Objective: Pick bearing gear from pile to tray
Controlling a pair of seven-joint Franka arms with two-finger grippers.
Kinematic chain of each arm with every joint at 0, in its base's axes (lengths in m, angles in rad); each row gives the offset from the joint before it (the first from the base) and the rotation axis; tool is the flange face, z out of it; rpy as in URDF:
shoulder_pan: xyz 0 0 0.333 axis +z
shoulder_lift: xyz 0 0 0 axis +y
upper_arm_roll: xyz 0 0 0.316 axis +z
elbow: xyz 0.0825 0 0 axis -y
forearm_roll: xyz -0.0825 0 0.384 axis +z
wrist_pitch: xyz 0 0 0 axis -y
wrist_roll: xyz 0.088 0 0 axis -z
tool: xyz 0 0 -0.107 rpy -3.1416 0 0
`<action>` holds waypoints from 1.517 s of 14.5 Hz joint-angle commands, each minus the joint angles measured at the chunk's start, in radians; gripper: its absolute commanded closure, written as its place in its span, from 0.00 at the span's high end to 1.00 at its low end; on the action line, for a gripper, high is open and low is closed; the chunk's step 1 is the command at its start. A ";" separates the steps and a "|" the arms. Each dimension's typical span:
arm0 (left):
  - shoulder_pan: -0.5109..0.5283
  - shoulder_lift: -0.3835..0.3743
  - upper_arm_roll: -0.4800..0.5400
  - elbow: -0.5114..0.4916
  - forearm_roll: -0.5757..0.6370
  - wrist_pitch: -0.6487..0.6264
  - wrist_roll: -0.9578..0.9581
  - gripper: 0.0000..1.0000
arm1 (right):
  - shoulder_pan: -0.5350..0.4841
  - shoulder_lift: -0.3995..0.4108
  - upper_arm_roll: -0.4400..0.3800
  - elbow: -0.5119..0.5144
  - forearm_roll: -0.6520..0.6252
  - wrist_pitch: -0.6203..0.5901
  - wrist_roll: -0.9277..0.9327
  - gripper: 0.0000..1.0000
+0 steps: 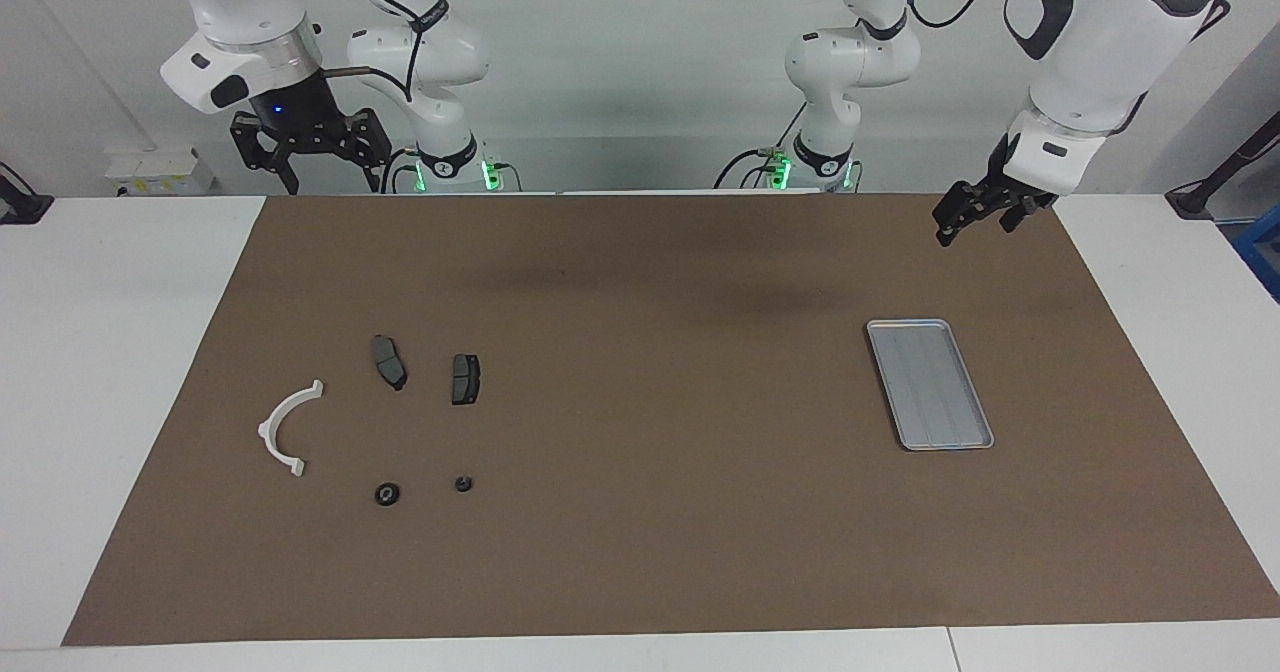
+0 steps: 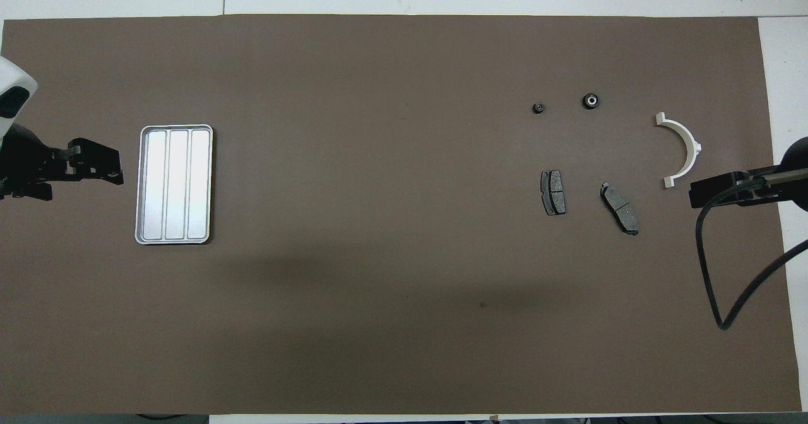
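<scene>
Facing view: both arms hang raised at the robots' edge of the brown mat (image 1: 640,512), one at each end.
Left gripper (image 1: 975,214): up over the mat's edge at the left arm's end, jaws spread, nothing in them.
Right gripper (image 1: 310,152): up over the mat's edge at the right arm's end, jaws spread wide, nothing in them.
Tray (image 1: 880,337): flat on the mat toward the left arm's end, silver-grey, ribbed bottom, nothing in it.
Pile: loose parts on the mat toward the right arm's end, well apart from the tray.
White bracket (image 1: 283,427): curved, outermost of the pile.
Brake pads: two dark grey pieces, one (image 1: 389,361) beside the other (image 1: 465,379), nearest the robots within the pile.
Larger black ring (image 1: 387,494): farther from the robots than the pads, pale centre in the overhead view (image 2: 590,101).
Smaller black piece (image 1: 463,484): beside the ring, apart from it; which one is the bearing gear I cannot tell.
</scene>
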 commanded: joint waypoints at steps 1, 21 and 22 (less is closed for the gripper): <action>-0.006 -0.018 0.008 -0.010 -0.011 -0.002 0.008 1.00 | -0.013 -0.009 0.009 -0.010 -0.001 0.015 -0.013 1.00; -0.006 -0.018 0.008 -0.010 -0.011 -0.002 0.008 1.00 | -0.001 0.110 0.018 -0.045 0.031 0.191 -0.007 1.00; -0.006 -0.018 0.008 -0.010 -0.011 -0.002 0.008 1.00 | 0.012 0.153 0.018 -0.045 0.028 0.222 0.013 1.00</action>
